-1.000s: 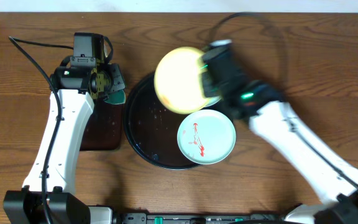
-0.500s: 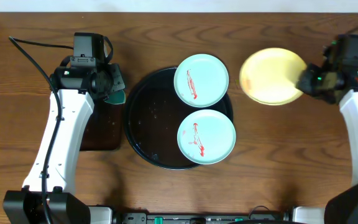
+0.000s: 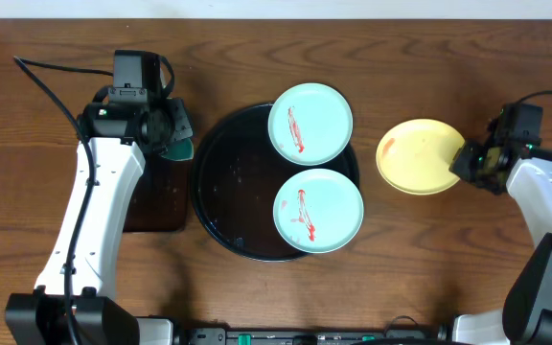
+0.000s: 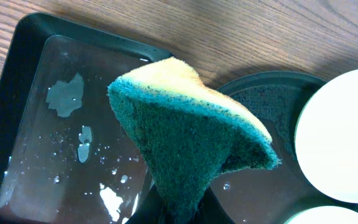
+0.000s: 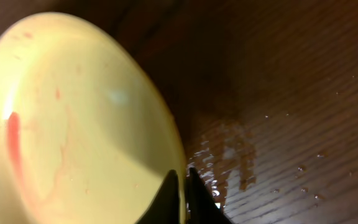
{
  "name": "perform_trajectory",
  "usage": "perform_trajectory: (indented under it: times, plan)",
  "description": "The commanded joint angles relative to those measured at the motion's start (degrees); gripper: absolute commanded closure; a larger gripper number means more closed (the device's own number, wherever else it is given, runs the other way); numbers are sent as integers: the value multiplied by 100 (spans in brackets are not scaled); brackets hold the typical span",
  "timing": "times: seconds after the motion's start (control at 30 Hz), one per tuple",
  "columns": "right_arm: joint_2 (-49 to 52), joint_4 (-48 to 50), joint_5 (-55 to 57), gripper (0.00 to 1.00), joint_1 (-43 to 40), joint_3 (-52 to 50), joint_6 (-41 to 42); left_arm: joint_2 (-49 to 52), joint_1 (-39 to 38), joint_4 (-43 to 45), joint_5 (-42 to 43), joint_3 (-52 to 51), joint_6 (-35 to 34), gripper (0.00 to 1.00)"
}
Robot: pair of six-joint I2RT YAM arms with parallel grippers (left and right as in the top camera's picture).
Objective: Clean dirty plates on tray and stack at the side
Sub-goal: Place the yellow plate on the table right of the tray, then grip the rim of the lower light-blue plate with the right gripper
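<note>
Nearest the robot, a light aqua round plate (image 3: pixel 318 211) streaked with red sauce lies at five o'clock on the large round glossy black tray (image 3: pixel 220 192). A second aqua plate (image 3: pixel 310 123), also streaked, sits at one o'clock. Off the tray at three o'clock, the pale yellow round plate (image 3: pixel 418 155) is over the brown wood-grain tabletop (image 3: pixel 429 249), its edge pinched in the nearly closed right gripper (image 3: pixel 468 161). At ten o'clock the left gripper (image 3: pixel 172 134) clamps a teal sponge (image 4: pixel 191 143) over the rectangular black tray (image 4: pixel 17 112). The risk is that the yellow plate shows a red smear, so it may get stacked dirty, and the wet wood beside it could let it slide on release.
</note>
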Motion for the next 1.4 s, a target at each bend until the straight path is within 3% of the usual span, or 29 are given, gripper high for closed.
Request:
perform_trajectory:
  times: [0.0,0.03,0.1,0.23,0.43,0.93,1.2,1.37]
  plan:
    - [7,90,234,74,-31,-103,-111,33,24,2,-70,-39,98,93]
    - [7,87,219,68,-31,-96,-186,33,24,2,-70,-39,98,93]
    - [-20,-20,131,66,-28,-24,-188,33,24,2,-70,-42,98,92]
    - [-72,-560,-616,65,-24,376,-433,33,24,2,-70,-39,98,93]
    - [-74,-1467,-2594,66,352,918,-962,33,24,4,-70,-42,96,93]
    - [11,-1506,-1657,64,2599,522,-1189,46,24,4,-70,-39,98,93]
    - [472,-1451,-1408,64,3130,520,-1167,146,24,2,-70,-42,98,93]
    - [756,-1517,-1397,73,3163,520,-1104,181,24,-17,-70,-42,98,93]
